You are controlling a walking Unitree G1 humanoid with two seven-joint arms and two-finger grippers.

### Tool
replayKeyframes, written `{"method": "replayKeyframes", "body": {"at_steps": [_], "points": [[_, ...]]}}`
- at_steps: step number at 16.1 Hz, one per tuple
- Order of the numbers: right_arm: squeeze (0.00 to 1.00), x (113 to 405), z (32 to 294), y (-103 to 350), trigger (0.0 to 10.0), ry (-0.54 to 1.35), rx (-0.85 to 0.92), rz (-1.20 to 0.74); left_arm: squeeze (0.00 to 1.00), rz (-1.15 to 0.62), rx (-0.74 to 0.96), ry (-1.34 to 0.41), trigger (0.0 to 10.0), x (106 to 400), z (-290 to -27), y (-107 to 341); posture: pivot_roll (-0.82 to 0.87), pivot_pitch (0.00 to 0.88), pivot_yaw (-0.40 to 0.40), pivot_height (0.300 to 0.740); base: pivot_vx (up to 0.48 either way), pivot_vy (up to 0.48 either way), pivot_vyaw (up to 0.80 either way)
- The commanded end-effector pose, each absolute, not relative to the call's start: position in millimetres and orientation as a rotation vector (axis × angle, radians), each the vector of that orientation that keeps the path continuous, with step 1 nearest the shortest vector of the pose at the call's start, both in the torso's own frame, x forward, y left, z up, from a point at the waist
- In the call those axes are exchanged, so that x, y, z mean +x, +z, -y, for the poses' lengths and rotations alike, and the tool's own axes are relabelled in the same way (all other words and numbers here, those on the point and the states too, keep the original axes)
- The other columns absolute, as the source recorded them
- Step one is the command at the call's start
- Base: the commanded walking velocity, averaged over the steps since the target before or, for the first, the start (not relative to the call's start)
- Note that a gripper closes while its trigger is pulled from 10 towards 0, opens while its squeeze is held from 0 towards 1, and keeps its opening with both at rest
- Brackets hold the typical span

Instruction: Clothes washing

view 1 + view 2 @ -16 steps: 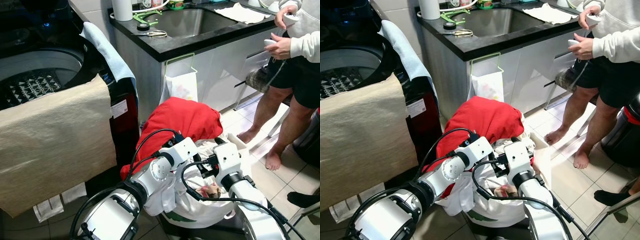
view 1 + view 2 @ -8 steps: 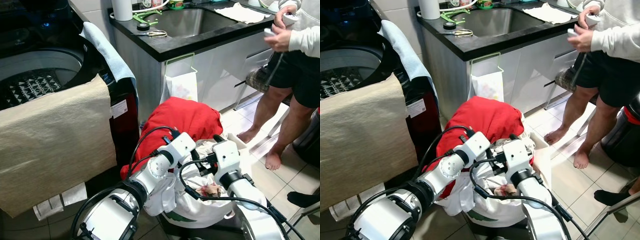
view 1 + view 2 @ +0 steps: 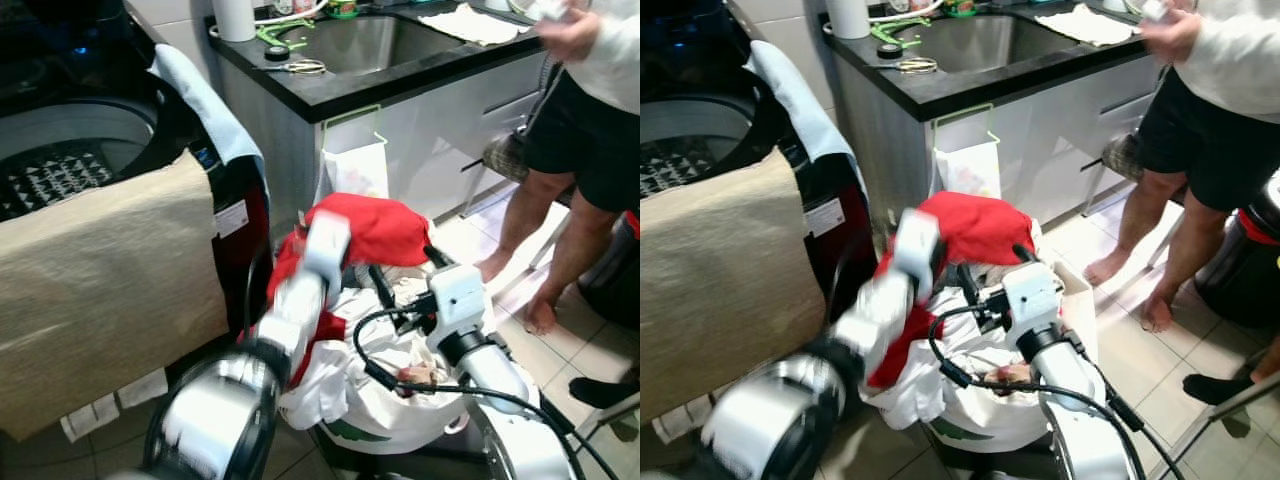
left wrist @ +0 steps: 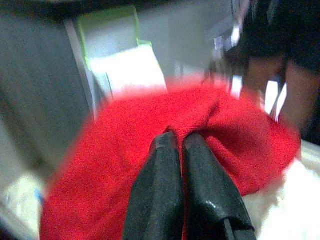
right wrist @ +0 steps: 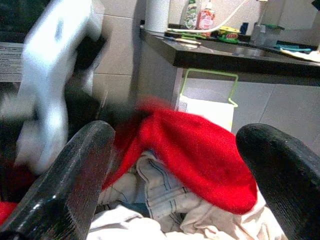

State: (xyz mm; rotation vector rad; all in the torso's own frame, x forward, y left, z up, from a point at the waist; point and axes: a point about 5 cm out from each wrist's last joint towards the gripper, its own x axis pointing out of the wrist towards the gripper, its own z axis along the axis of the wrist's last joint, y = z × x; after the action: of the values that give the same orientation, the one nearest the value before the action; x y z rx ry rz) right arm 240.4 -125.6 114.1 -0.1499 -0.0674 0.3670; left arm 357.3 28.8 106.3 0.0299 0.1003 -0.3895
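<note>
Left eye view, from the left: a top-loading washer (image 3: 60, 140) stands open, with its patterned metal drum empty. A beige cloth (image 3: 105, 290) hangs over its front and a light blue towel (image 3: 205, 105) drapes over its right edge. Next comes a dark counter (image 3: 400, 80) with a sink (image 3: 375, 40); scissors (image 3: 305, 68) lie beside the sink and a white bag (image 3: 360, 170) hangs on a green holder on the cabinet front.

Below the bag, the red garment (image 3: 385, 228) lies on top of a heap of white and pale laundry (image 3: 350, 350) in a white basket (image 3: 400, 430) on the tiled floor. The left arm is blurred; in the left wrist view the left hand (image 4: 179, 140) has its two fingers pressed together, pinching a fold of the red garment. The right hand (image 5: 175, 150) is just beside it over the basket, and the right wrist view shows its fingers (image 5: 65, 185) wide apart with the red garment and pale denim between and beyond them, touching nothing.

At the far right a person (image 3: 590, 140) in dark shorts stands barefoot by the counter.
</note>
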Motion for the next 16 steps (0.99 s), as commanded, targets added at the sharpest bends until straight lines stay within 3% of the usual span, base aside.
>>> {"method": "replayKeyframes", "body": {"at_steps": [1,4,6,8,12,16], "points": [[0.00,239,128,115,10.0,0.365,-0.138,0.061,0.00,0.048,-0.132,-0.577,0.0,343,62,169,-0.17,0.000,0.031,0.740,0.000,0.000,0.00],[0.00,240,128,107,10.0,0.348,-0.126,0.039,0.00,0.142,-0.145,-0.494,0.0,372,27,204,-0.14,0.000,0.048,0.740,0.000,0.000,0.00],[0.00,240,128,107,10.0,0.348,-0.126,0.039,0.00,0.142,-0.145,-0.494,0.0,372,27,204,-0.14,0.000,0.048,0.740,0.000,0.000,0.00],[0.00,244,132,99,10.0,0.327,-0.128,0.023,0.00,0.249,-0.133,-0.486,0.0,386,13,245,-0.11,0.000,0.050,0.740,0.000,0.000,0.00],[0.00,252,133,95,10.0,0.310,-0.129,0.022,0.00,0.353,-0.064,-0.525,0.0,391,14,291,-0.09,0.000,0.060,0.740,0.000,0.000,0.00],[0.00,262,129,92,10.0,0.281,-0.110,0.036,0.00,0.387,0.026,-0.435,0.0,406,-18,332,-0.08,0.000,0.088,0.740,0.000,0.000,0.00]]}}
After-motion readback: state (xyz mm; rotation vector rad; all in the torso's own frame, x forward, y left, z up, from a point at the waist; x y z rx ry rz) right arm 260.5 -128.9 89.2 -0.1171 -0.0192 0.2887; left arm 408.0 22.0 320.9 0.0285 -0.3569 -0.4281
